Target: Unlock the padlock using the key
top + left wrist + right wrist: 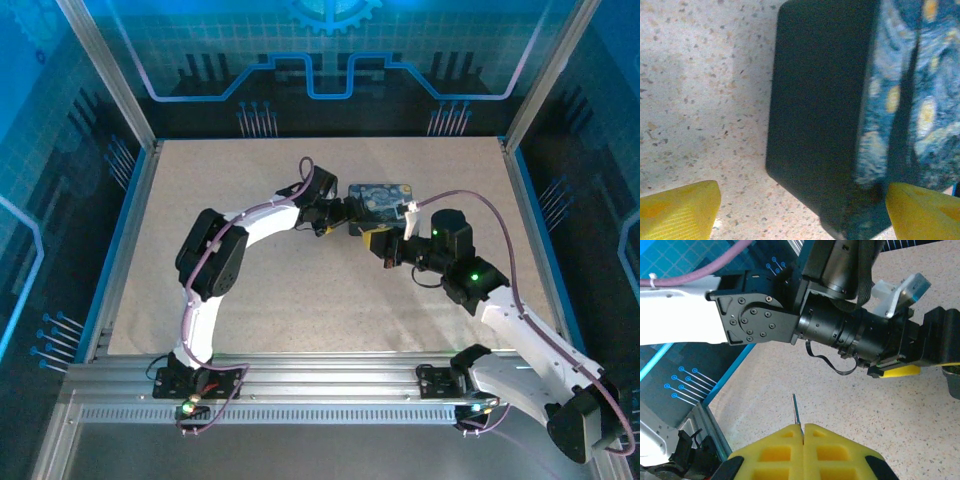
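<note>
My right gripper (803, 426) is shut on the key (796, 410), whose thin dark blade sticks out from between the yellow pads above the speckled table. From above, this gripper (385, 248) hangs just in front of the starry-print tin (380, 198). My left gripper (802, 210) is open, and the tin's dark side and near corner (820, 125) lie between its yellow fingers (677, 210). From above, that gripper (345, 213) sits at the tin's left end. The padlock is hidden.
The left arm's wrist (840, 335) crosses close above the key in the right wrist view. Blue panels with metal posts (120, 95) wall the table on three sides, and an aluminium rail (300, 385) runs along the near edge. Bare tabletop (300, 290) lies in front of the arms.
</note>
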Motion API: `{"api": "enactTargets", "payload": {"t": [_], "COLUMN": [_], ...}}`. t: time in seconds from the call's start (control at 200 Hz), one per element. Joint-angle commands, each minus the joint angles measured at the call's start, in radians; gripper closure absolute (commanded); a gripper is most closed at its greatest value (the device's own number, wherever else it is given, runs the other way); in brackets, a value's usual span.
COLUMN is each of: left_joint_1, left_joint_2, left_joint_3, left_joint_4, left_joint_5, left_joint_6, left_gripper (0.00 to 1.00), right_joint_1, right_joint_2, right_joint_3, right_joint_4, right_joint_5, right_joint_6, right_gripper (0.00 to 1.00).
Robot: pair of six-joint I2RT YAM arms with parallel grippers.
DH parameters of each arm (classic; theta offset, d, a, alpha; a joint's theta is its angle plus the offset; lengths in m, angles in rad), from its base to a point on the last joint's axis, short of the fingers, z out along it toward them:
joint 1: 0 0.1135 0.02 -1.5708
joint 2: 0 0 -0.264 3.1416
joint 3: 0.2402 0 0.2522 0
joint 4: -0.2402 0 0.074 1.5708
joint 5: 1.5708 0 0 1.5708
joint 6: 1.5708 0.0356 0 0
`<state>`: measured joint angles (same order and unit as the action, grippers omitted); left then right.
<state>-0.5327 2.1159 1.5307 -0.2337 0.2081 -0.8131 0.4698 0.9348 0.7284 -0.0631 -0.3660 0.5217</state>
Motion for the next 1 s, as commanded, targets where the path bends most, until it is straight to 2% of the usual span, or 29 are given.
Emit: {"api": "enactTargets", "payload": {"t": [0.0, 0.3, 0.7, 0.99], "left_joint_1": [0.0, 0.023, 0.11, 0.157], "left_joint_2": [0.02, -0.004, -0.112, -0.159], "left_joint_3": [0.028, -0.051, -0.254, -0.283], "left_joint_4": [-0.062, -0.082, -0.035, -0.05], "left_joint_5": [-0.008, -0.053, -0.068, -0.073], "left_joint_6": [0.008, 0.034, 0.056, 0.089], "left_gripper": [0.13, 0.13, 0.13, 0.12], "right_joint_1": [-0.012, -0.012, -0.012, -0.013], "right_joint_2": [0.004, 0.01, 0.024, 0.025], "right_joint_3": [0.035, 0.046, 0.044, 0.04], "right_joint_4": [-0.016, -0.032, -0.03, -0.033], "right_joint_5": [0.012, 0.013, 0.01, 0.009], "right_joint_6": [-0.015, -0.021, -0.02, -0.018], "right_gripper": [1.0, 0.99, 1.0, 1.0]}}
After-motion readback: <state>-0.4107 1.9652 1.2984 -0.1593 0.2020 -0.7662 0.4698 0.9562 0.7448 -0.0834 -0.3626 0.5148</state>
